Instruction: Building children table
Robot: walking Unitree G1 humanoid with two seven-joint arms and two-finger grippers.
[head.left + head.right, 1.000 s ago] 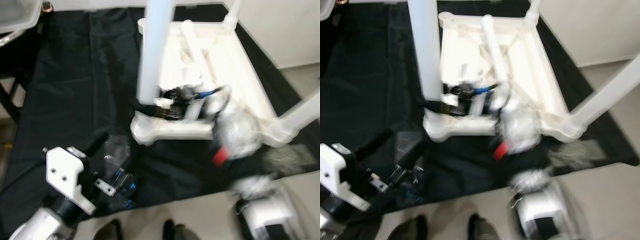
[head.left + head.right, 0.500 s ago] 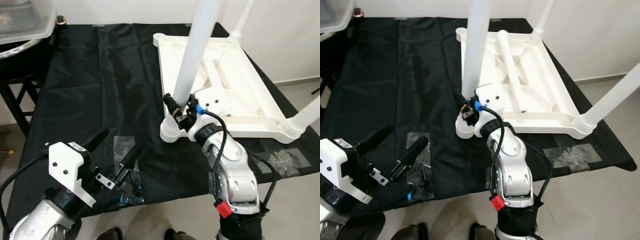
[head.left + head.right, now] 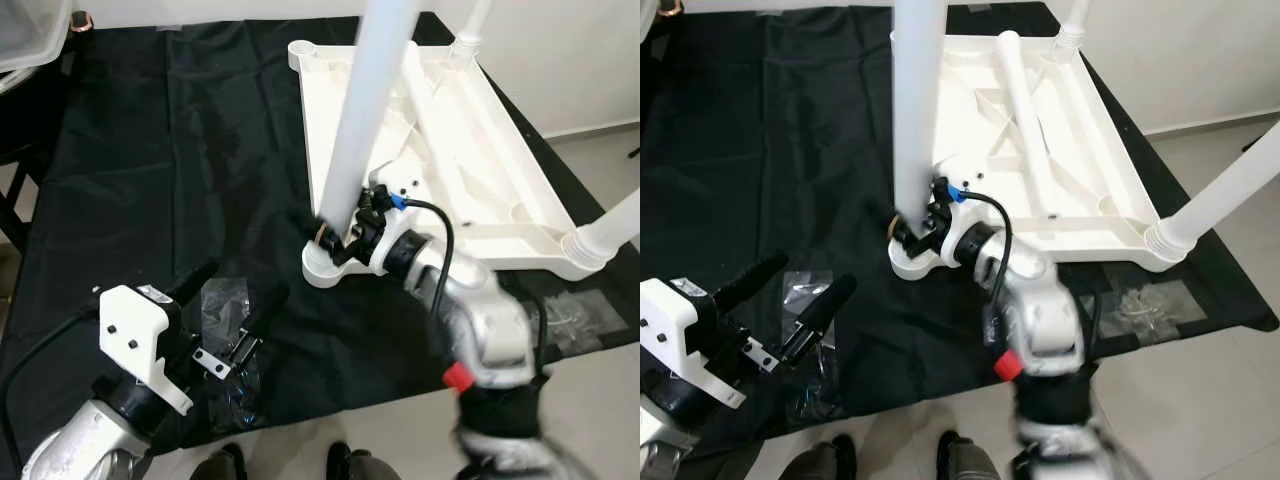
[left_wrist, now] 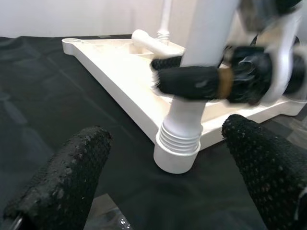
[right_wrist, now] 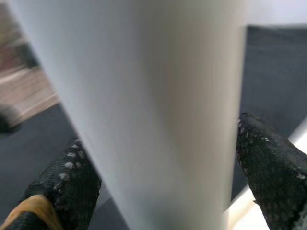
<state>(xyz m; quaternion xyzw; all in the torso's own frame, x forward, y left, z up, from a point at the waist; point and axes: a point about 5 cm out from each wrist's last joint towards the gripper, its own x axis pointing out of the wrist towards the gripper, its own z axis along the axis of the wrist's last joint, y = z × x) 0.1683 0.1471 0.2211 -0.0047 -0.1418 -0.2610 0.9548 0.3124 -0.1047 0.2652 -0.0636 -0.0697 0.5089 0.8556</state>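
Now the right gripper (image 3: 335, 238) sits lower on the near leg (image 3: 360, 120) than it did half a second ago, its two black fingers (image 5: 72, 182) closed around the white tube just above the ribbed collar where the leg enters the corner socket (image 3: 912, 262) of the upturned tabletop (image 3: 480, 150). Half a second back the same gripper was on this leg a little above the collar, and the wrist has rolled since then, which reads as a twist to seat the leg. The tabletop lies underside up on the black cloth (image 3: 150, 170), with three legs standing in their corners: this near one, one at the far corner (image 3: 1072, 22) and one at the robot's right (image 3: 1225, 190). A fourth white tube (image 3: 1025, 110) lies loose across the underside, so the far left corner still looks unfilled. The left gripper (image 3: 790, 300) hovers with fingers spread wide apart, holding nothing, above clear plastic bags (image 3: 225, 300) on the cloth, well apart from the table. If the near leg is tight, the loose tube is likely the next piece to fit.
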